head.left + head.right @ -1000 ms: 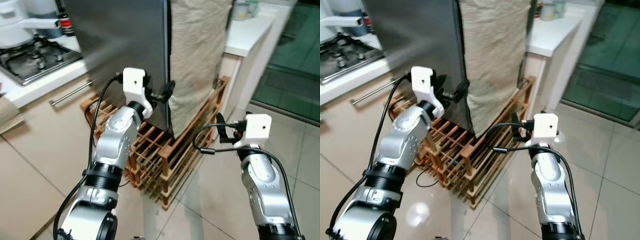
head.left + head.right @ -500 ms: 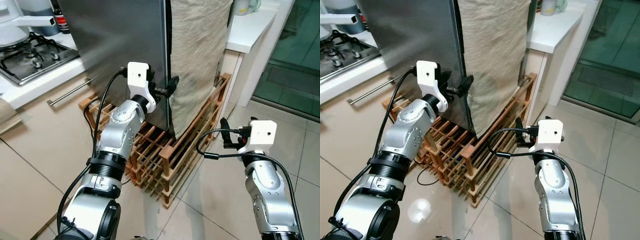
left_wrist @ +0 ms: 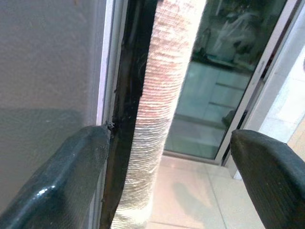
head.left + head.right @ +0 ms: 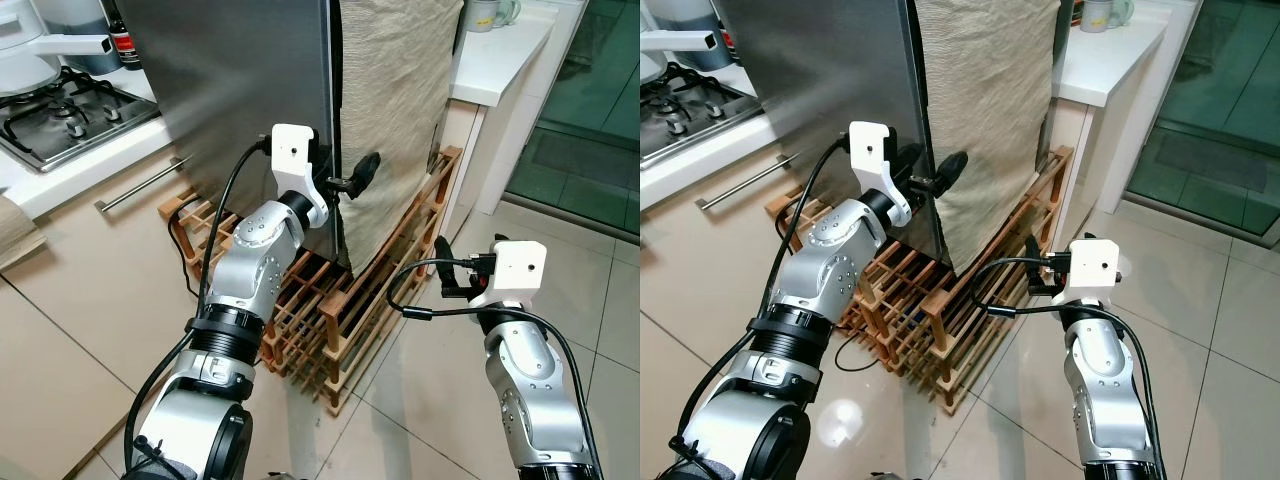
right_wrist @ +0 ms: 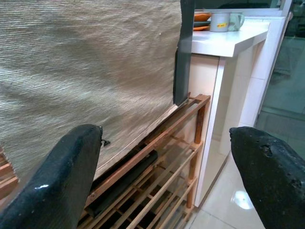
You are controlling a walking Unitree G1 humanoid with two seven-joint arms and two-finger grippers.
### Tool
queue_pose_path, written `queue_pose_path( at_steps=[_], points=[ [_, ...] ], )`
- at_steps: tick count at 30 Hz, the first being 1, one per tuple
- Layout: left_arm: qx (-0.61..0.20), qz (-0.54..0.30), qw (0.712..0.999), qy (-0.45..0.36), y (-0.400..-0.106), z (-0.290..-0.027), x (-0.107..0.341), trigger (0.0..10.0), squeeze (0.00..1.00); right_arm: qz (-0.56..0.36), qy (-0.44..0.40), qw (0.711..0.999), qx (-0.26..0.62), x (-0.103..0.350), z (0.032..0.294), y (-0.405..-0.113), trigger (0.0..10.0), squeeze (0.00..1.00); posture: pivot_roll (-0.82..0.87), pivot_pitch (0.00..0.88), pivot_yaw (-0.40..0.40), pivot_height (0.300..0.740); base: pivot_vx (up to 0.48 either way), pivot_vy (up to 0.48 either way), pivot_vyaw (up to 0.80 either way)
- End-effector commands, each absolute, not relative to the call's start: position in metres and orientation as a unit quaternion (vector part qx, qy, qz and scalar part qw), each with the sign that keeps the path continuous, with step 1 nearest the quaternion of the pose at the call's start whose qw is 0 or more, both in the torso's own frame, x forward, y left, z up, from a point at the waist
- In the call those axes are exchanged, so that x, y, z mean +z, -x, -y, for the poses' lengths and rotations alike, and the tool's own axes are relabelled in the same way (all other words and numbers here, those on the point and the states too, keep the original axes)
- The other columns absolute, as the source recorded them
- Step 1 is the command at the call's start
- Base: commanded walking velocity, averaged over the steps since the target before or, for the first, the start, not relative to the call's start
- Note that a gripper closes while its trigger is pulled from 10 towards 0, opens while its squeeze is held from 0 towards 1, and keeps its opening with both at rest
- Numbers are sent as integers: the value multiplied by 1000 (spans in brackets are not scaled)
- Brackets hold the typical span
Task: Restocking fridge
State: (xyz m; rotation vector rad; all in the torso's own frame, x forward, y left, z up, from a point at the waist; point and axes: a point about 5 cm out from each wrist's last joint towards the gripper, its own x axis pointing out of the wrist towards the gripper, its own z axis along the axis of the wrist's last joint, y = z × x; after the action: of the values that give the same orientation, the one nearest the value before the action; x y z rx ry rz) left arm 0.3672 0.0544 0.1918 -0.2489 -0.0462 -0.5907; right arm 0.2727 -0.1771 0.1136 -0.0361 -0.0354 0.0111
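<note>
Now your left claw [image 4: 352, 176] gapes empty at the one steel fridge door's [image 4: 240, 90] edge. Your right claw [image 5: 162, 157] hangs open too, beside one wooden rack [image 4: 330, 300] on the tiled floor [image 4: 420, 400].

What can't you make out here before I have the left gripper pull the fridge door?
- Fridge interior: hidden behind the steel door, eye views.
- Fridge side: covered by the beige cloth.
- Door handle: none visible near the left gripper.

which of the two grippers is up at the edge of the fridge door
The left gripper, raised with fingers open at the steel fridge door edge, beside the beige cloth. The right gripper hangs lower, over the floor by the wooden rack.
</note>
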Motion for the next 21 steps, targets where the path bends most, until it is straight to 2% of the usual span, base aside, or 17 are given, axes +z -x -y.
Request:
queue_pose_path(
  at_steps=[1,10,13,15,16,21],
  points=[
    [-282,28,952,114,-372,-53,199,10000,0,25,21,999,9,117,172,-273,10000,0,-177,0,132,740,0,0,0],
    [-266,14,956,125,-376,-48,199,10000,0,22,18,1000,3,114,171,-266,10000,0,-198,0,150,740,0,0,0],
    [-309,26,939,148,-371,-28,206,10000,0,22,18,1000,1,114,172,-264,10000,0,-206,0,150,740,0,0,0],
    [-360,45,921,140,-365,-10,215,10000,0,22,19,1000,0,115,172,-264,10000,0,-210,0,152,740,0,0,0],
    [-360,45,921,140,-365,-10,215,10000,0,22,19,1000,0,115,172,-264,10000,0,-210,0,152,740,0,0,0],
    [-435,44,887,146,-359,25,222,10000,0,23,21,1000,-1,116,172,-264,10000,0,-230,0,166,740,0,0,0]
  ],
)
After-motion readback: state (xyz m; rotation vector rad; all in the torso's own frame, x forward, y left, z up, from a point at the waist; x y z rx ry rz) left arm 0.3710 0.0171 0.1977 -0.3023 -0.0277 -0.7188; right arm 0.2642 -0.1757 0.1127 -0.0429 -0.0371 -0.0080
